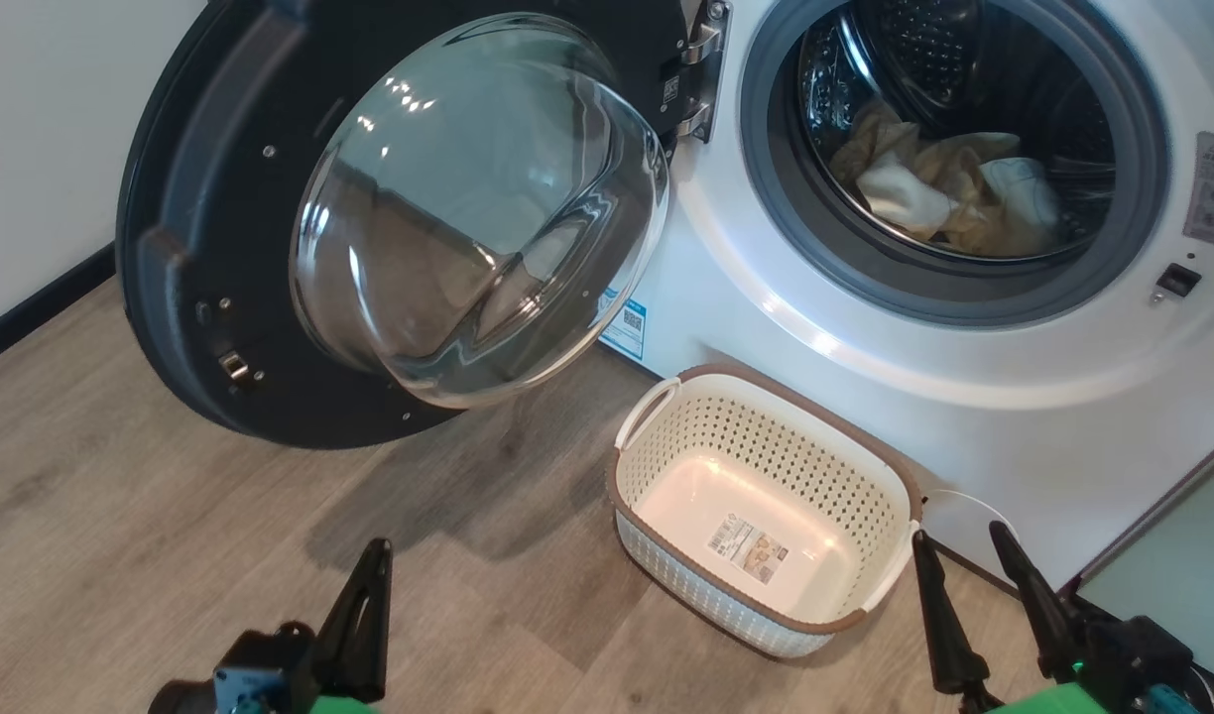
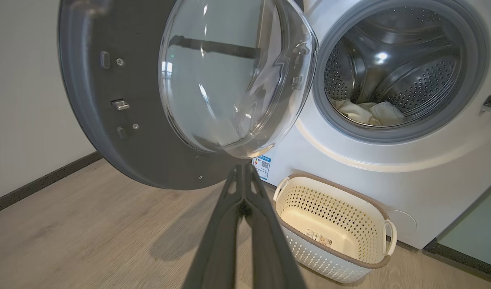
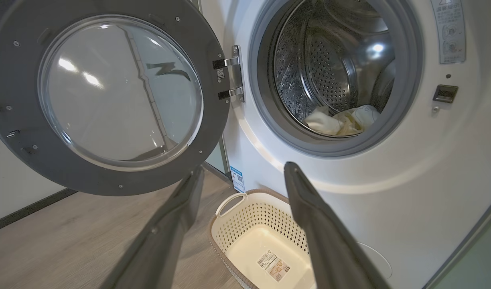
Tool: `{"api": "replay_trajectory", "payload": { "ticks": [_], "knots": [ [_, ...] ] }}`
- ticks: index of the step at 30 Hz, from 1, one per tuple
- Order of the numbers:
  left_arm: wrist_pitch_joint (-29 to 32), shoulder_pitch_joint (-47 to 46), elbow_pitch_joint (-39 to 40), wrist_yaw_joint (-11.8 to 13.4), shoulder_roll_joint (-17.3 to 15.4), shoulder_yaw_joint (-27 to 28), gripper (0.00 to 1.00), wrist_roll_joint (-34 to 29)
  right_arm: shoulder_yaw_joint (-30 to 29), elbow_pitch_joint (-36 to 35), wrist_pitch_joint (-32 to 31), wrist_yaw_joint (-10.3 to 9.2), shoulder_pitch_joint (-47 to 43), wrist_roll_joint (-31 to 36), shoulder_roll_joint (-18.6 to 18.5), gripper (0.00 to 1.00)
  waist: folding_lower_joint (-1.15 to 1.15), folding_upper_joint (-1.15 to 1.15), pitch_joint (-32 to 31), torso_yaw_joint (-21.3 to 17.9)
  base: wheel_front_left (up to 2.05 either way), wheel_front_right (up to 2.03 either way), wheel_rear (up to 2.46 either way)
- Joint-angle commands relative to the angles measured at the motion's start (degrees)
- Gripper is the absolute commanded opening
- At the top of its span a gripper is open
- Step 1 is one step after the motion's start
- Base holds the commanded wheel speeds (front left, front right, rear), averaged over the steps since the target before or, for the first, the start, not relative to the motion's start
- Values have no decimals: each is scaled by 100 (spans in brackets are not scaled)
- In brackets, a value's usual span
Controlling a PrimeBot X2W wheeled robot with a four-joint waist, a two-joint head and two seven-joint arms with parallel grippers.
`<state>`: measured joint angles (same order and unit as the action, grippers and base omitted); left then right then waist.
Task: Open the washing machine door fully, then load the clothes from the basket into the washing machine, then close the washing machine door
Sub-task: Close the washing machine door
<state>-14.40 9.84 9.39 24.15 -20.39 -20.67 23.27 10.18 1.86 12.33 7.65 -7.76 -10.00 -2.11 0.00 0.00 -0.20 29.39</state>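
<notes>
The washing machine point(image 1: 1014, 397) stands with its round black door point(image 1: 200, 198) swung wide to the left, glass bowl facing out. Pale yellow clothes point(image 1: 949, 193) lie in the steel drum, also seen as clothes point(image 2: 368, 113) and clothes point(image 3: 341, 120). The cream basket point(image 1: 870, 471) sits on the floor before the washer, holding nothing but its label. My left gripper point(image 1: 377, 560) is low at the bottom left, shut with nothing in it; its tips point(image 2: 242, 170) meet below the door. My right gripper point(image 1: 959, 540) stands open just right of the basket, nothing between its fingers point(image 3: 305, 188).
Wooden floor point(image 1: 171, 516) spreads left of the basket, under the open door. A white wall with a dark skirting point(image 1: 32, 312) runs at the left. A pale-green cabinet front point(image 1: 1177, 575) adjoins the washer at the lower right.
</notes>
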Motion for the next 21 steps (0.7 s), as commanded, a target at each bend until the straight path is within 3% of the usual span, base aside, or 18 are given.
{"api": "replay_trajectory", "payload": {
  "ticks": [1, 7, 10, 13, 17, 18, 21],
  "knots": [
    [-58, -146, 232, 119, -21, 244, 0, 22, 128, -155, 5, -16, 283, -11, -76, 100, 0, 0, -2, 0, 0, 0, 0],
    [-59, -151, 492, -74, -7, 394, 0, -15, 140, -160, 7, -16, 275, -7, -76, 100, 0, 0, -12, 4, 0, 0, 0],
    [-59, -173, 832, -304, 116, 600, 0, 94, 142, -163, 8, -16, 285, -2, -77, 100, 0, 0, -6, 11, 0, 0, 0],
    [-59, -226, 1422, -823, 515, 1041, 0, 636, 139, -166, 3, -16, 286, 4, -83, 100, 0, 0, -2, 18, 0, 0, 0],
    [-59, -392, 2229, -1815, 1066, 1902, 0, 1645, 135, -194, -20, -16, 298, 10, -94, 100, 0, 0, 16, 20, 0, 0, 0],
    [-59, -392, 2229, -1815, 1066, 1902, 0, 1645, 135, -194, -20, -16, 298, 10, -94, 100, 0, 0, 16, 20, 0, 0, 0],
    [-60, -604, 2633, -2504, 1257, 2464, 0, 2579, 141, -212, -47, -16, 308, 12, -114, 100, 0, 0, 33, 19, 0, 0, 0]
  ]
}}
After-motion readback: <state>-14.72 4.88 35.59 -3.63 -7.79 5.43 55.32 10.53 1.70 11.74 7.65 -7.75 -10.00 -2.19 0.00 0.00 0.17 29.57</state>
